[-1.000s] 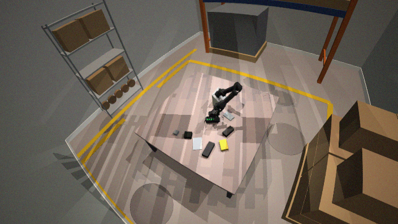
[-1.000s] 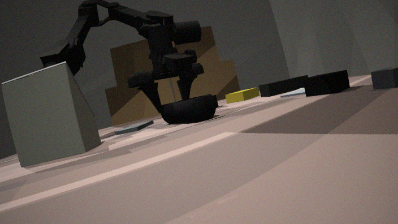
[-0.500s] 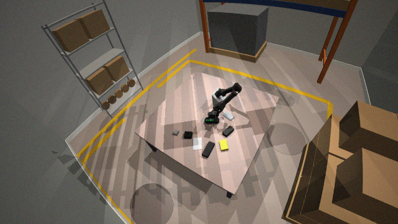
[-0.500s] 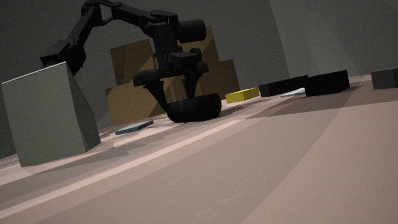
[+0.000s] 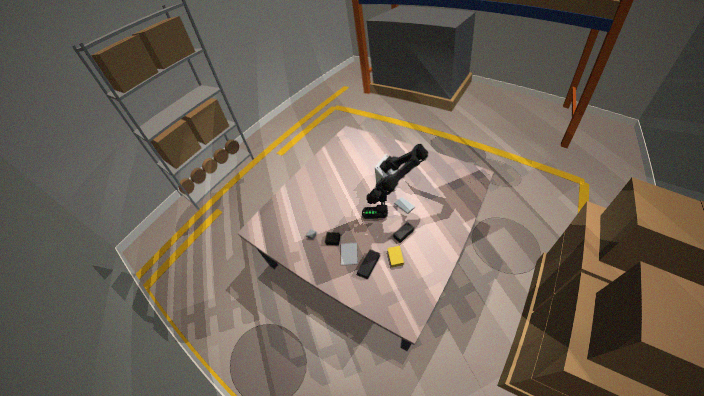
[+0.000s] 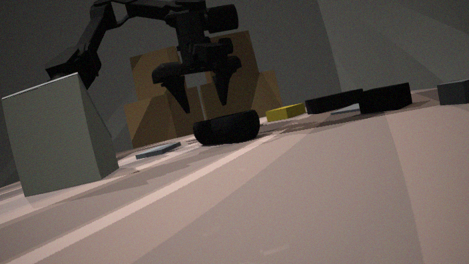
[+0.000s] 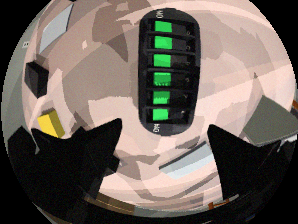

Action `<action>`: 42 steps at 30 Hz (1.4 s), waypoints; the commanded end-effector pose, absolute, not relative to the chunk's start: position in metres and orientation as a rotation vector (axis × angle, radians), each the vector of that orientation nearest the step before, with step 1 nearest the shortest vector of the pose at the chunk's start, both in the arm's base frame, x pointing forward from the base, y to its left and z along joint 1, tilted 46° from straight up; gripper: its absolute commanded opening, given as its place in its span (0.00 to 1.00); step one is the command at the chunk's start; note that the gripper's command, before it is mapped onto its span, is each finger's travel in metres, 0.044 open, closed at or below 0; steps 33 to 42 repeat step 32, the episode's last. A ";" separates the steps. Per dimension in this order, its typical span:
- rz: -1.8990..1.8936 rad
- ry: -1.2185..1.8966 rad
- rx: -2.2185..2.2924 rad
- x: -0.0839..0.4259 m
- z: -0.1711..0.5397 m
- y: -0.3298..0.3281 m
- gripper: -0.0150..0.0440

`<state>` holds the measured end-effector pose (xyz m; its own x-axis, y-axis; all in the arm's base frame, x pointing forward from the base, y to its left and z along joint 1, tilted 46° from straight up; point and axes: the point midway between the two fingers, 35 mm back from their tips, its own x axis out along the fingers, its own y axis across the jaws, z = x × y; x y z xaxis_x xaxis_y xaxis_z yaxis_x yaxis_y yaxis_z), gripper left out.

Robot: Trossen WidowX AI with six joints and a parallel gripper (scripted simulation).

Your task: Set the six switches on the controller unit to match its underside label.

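The dark grey controller unit (image 5: 368, 216) (image 6: 230, 129) (image 7: 175, 16) rests on the bench with its six switches facing up. Green ends show on all six switches in the wrist view; the fourth and fifth from the top of that view look darker and speckled. Which ends are pressed down is hard to tell for each switch. The underside label is hidden. My gripper (image 6: 206, 108) (image 7: 166, 125) is open and empty, pointing down above the unit, with a visible gap between its fingertips and the unit.
A pale flat plate (image 5: 404, 205) (image 6: 158, 151) (image 7: 191, 161) lies beside the unit. A yellow block (image 5: 395, 256) (image 6: 283, 113) (image 7: 51, 124), black blocks (image 5: 403, 232) (image 5: 369, 264) (image 5: 332, 238), another pale plate (image 5: 349, 254) and a small grey block (image 5: 311, 234) lie farther out. A pale box (image 6: 53, 140) stands near the arm's base.
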<state>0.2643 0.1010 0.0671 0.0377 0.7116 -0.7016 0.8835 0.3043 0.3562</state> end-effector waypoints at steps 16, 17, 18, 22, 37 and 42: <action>-0.244 1.710 1.449 0.261 0.132 0.038 0.60; -0.244 1.710 1.449 0.261 0.132 0.038 0.56; -0.244 1.710 1.449 0.261 0.132 0.038 0.51; -0.244 1.710 1.449 0.261 0.132 0.038 0.33; -0.244 1.710 1.449 0.261 0.132 0.038 0.25; -0.244 1.710 1.449 0.261 0.132 0.038 0.25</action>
